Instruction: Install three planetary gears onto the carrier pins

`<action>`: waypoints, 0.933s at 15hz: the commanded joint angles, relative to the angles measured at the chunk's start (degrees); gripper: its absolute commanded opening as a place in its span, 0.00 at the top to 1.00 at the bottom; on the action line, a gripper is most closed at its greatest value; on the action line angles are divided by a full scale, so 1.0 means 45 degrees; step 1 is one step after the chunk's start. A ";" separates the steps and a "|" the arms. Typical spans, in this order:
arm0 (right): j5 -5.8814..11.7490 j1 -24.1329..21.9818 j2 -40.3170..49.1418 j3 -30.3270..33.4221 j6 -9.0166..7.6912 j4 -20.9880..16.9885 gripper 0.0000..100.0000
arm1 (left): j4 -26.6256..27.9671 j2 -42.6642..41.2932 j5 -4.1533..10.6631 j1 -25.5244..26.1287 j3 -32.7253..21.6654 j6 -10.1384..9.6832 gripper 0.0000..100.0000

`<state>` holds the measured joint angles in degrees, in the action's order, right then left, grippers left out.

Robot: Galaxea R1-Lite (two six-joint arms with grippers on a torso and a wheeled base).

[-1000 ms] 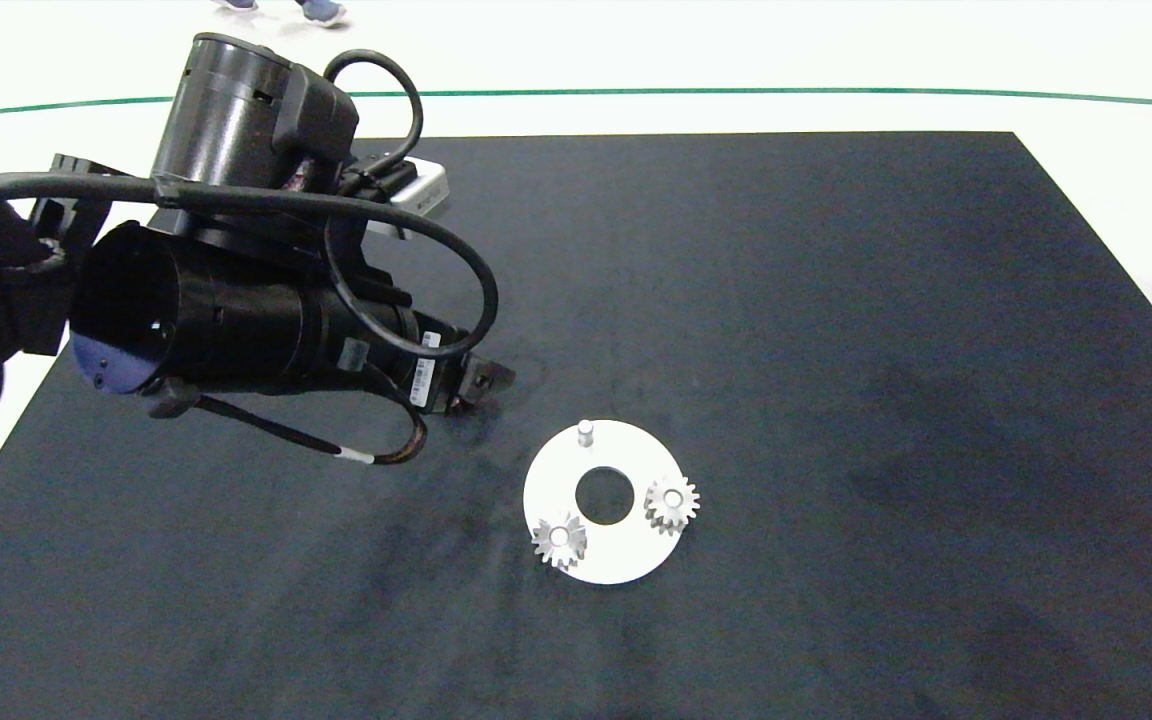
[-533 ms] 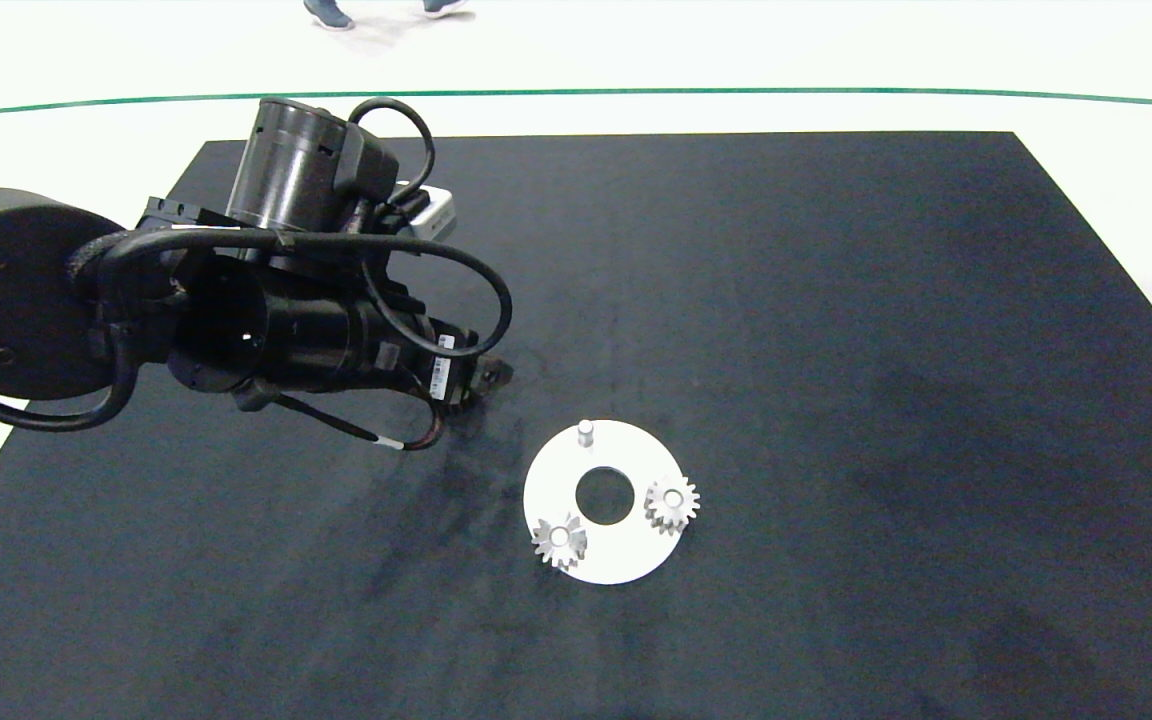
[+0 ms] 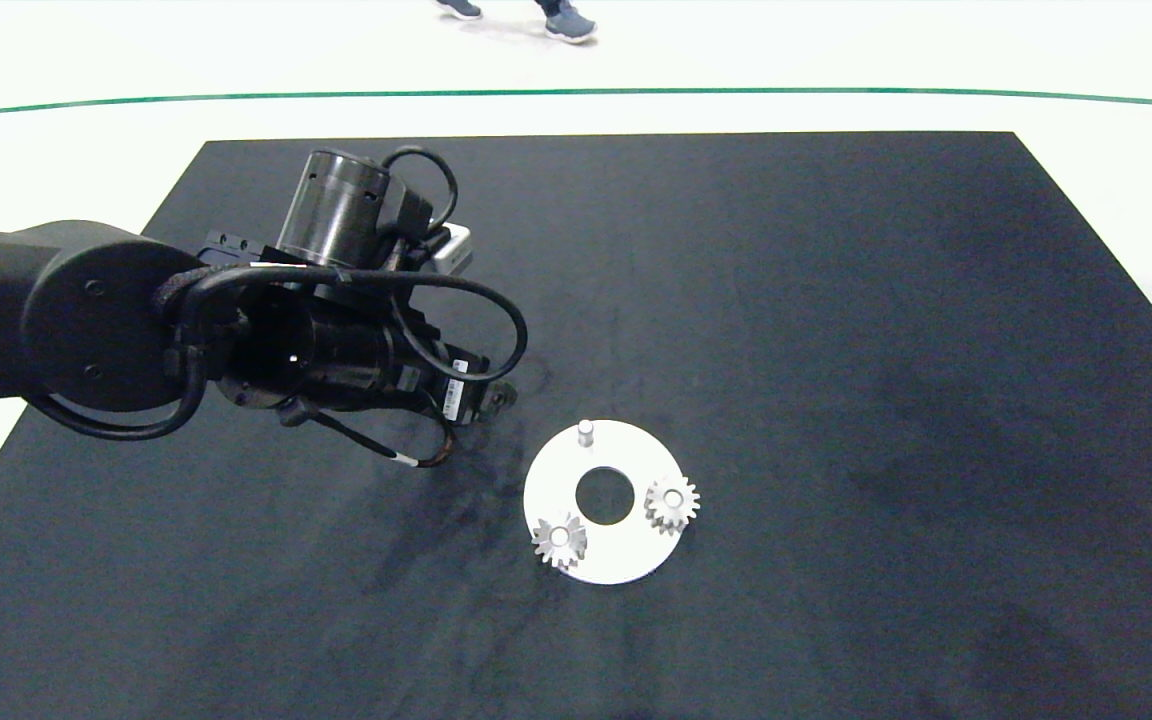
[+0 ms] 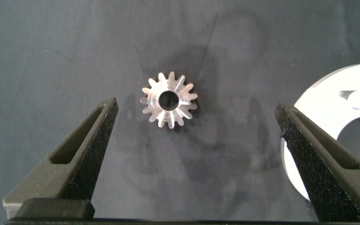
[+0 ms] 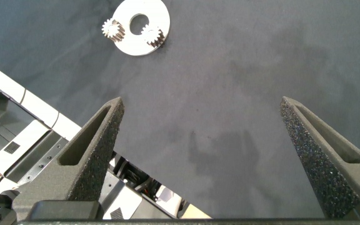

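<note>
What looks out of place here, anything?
One planetary gear lies flat on the black mat between the open left gripper fingers, off the white disc; one carrier pin stands bare.

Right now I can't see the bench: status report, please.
Left gripper open, above loose third gear on mat. Right gripper open, well clear of the work. Two gears seated on white disc; one pin bare. Nothing in the way.

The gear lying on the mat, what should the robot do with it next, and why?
Probably lower the left gripper and close on the loose gear. Its fingers are open with the gear lying flat on the mat between them, untouched. Two gears already sit on the disc, and one pin is bare. The right gripper hangs open, away from the work.
</note>
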<state>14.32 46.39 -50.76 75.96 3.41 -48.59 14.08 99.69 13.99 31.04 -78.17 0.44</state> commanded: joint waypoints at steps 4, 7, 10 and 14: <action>0.0020 0.0005 -0.0067 -0.0024 0.0003 -0.0061 0.00 | -0.0551 0.0658 0.0054 -0.0022 0.0026 0.0020 0.00; 0.0020 0.0005 -0.0087 -0.0024 0.0003 -0.0061 0.00 | -0.0570 0.0795 0.0054 -0.0237 0.0046 0.0039 0.00; 0.0020 0.0005 -0.0087 -0.0024 0.0003 -0.0061 0.00 | -0.0707 0.0873 0.0054 -0.0452 0.0046 0.0039 0.00; 0.0020 0.0005 -0.0087 -0.0024 0.0003 -0.0061 0.00 | -0.0844 0.0893 0.0054 -0.0471 0.0222 0.0059 0.00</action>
<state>14.32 46.36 -51.07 75.83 3.41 -48.59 10.23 103.67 14.13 28.94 -77.34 0.66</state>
